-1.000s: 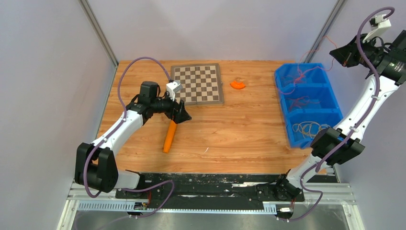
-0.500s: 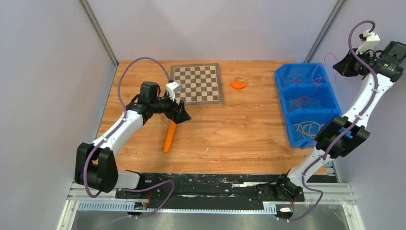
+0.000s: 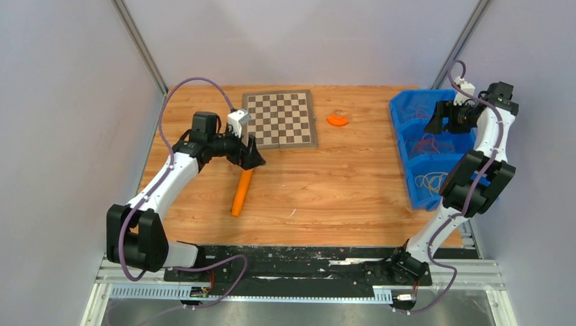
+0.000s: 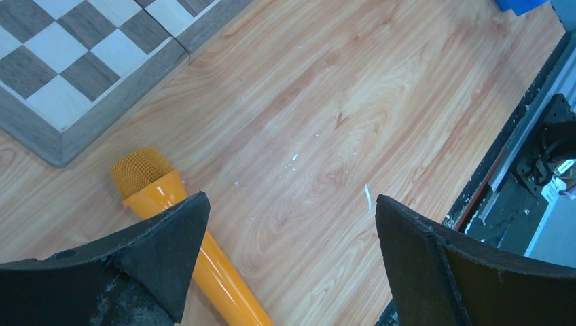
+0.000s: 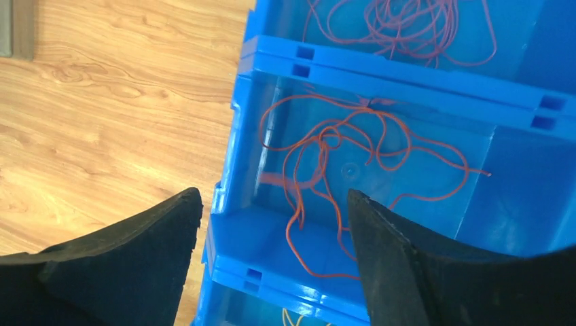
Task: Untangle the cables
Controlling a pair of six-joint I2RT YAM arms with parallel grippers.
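Observation:
The cables lie in a blue three-part bin (image 3: 405,165). A reddish tangle (image 5: 407,27) fills the far part. A loose orange-red strand (image 5: 326,139) loops in the middle part (image 3: 426,145). Yellow cables (image 3: 435,182) coil in the near part. My right gripper (image 3: 438,119) hovers over the bin, jaws open (image 5: 275,204) and holding nothing, the orange-red strand below them. My left gripper (image 3: 255,159) hangs open (image 4: 292,210) over bare wood, far from the bin, its left finger next to an orange microphone-shaped stick (image 4: 156,197).
A chessboard (image 3: 280,119) lies at the back centre of the wooden table, its corner showing in the left wrist view (image 4: 81,61). A small orange piece (image 3: 337,120) sits to its right. The orange stick (image 3: 241,193) lies below the left gripper. Grey walls close both sides.
The right arm swung down from high at the right wall to over the bin and its jaws opened, letting go of the thin strand. The left arm shifted slightly left.

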